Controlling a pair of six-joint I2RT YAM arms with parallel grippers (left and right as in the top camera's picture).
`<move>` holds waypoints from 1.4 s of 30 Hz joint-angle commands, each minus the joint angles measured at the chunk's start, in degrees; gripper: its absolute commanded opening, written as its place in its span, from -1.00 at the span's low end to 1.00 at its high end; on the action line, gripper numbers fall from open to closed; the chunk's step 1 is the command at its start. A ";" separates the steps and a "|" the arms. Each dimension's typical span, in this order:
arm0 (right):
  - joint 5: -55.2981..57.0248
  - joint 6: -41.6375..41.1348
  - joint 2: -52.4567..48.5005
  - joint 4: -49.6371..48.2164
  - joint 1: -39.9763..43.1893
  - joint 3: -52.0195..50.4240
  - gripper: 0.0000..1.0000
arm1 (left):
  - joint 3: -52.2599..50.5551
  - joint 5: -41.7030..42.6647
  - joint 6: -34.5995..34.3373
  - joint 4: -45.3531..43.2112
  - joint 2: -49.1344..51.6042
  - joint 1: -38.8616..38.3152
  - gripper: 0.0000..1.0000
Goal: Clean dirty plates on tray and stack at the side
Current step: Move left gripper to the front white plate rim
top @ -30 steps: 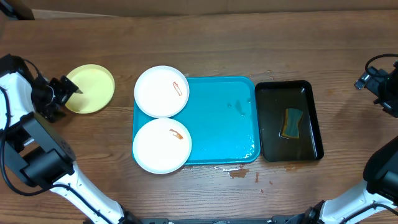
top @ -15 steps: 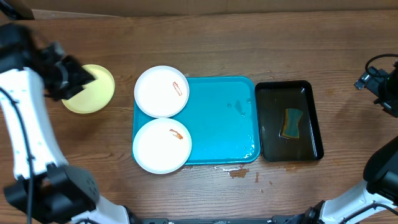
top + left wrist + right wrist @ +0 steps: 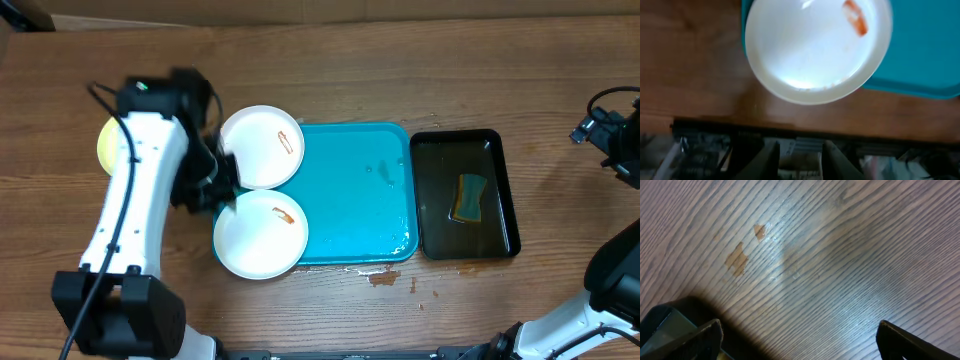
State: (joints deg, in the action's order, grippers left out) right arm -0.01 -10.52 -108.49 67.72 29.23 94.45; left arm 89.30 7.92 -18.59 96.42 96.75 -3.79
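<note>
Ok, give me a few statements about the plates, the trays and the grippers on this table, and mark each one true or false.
1. Both plain white round plates carry an orange-brown smear. True.
2. The rectangular sponge lies on the turquoise rectangular plastic tray. False: it lies in the smaller black rectangular tray.
3. The yellow-green round plate sits off the turquoise tray, on the wooden table. True.
4. The right gripper grips a plate. False: it is open and empty above bare wood.
5. The white plates are stacked. False: they lie side by side at the turquoise tray's left end.
</note>
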 commanded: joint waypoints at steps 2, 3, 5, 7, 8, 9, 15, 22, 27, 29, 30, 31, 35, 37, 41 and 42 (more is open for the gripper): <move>-0.04 -0.20 1.01 -0.15 0.09 0.44 1.00 | -10.93 -4.11 -8.04 0.24 -10.25 0.57 -0.31; -0.04 -0.20 1.01 -0.15 0.09 0.44 1.00 | -13.40 -4.04 -9.79 -0.35 -12.24 0.79 -0.31; -0.04 -0.20 1.01 -0.13 0.09 0.44 1.00 | -20.11 -3.87 -15.23 -3.43 -17.68 0.81 -0.29; -0.04 -0.20 1.01 -0.15 0.09 0.44 1.00 | -25.49 -3.85 -19.52 -6.64 -21.77 0.76 -0.06; -0.04 -0.20 1.01 -0.13 0.09 0.44 1.00 | -27.69 -3.87 -21.51 -8.00 -23.23 0.76 0.12; -0.04 -0.20 1.01 -0.15 0.09 0.44 1.00 | -30.05 -3.85 -23.34 -9.55 -24.65 0.76 0.15; -0.04 -0.20 1.01 -0.15 0.09 0.44 1.00 | -40.89 -3.56 -28.35 -21.68 -25.92 0.76 -0.06; -0.04 -0.20 1.01 -0.13 0.09 0.44 1.00 | -47.17 -3.45 -29.86 -33.31 -23.19 0.79 -0.20; -0.04 -0.20 1.01 -0.15 0.09 0.44 1.00 | -47.32 -3.91 -29.86 -35.47 -21.40 0.76 -0.28; -0.04 -0.20 1.01 -0.15 0.09 0.44 1.00 | -47.56 -4.04 -29.81 -36.46 -20.55 0.74 -0.28; -0.04 -0.20 1.01 -0.15 0.09 0.44 1.00 | -47.76 -4.24 -29.79 -37.13 -20.11 0.74 -0.28; -0.04 -0.20 1.01 -0.15 0.09 0.44 1.00 | -48.02 -4.61 -29.81 -38.05 -19.63 0.74 -0.29; -0.04 -0.20 1.01 -0.13 0.09 0.44 1.00 | -48.37 -4.17 -29.81 -40.13 -18.18 0.76 -0.48; -0.04 -0.20 1.01 -0.15 0.09 0.44 1.00 | -48.37 -3.91 -29.42 -40.06 -18.10 0.76 -0.60; -0.04 -0.20 1.01 -0.15 0.09 0.44 1.00 | -48.43 -3.96 -28.09 -39.78 -18.10 0.74 -0.63; -0.04 -0.20 1.01 -0.15 0.09 0.44 1.00 | -48.43 -3.96 -28.09 -39.58 -18.10 0.74 -0.63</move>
State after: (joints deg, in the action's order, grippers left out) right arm 0.01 -10.50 -108.49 67.72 29.21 94.45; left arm 41.52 4.40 -47.81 56.55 78.19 -3.25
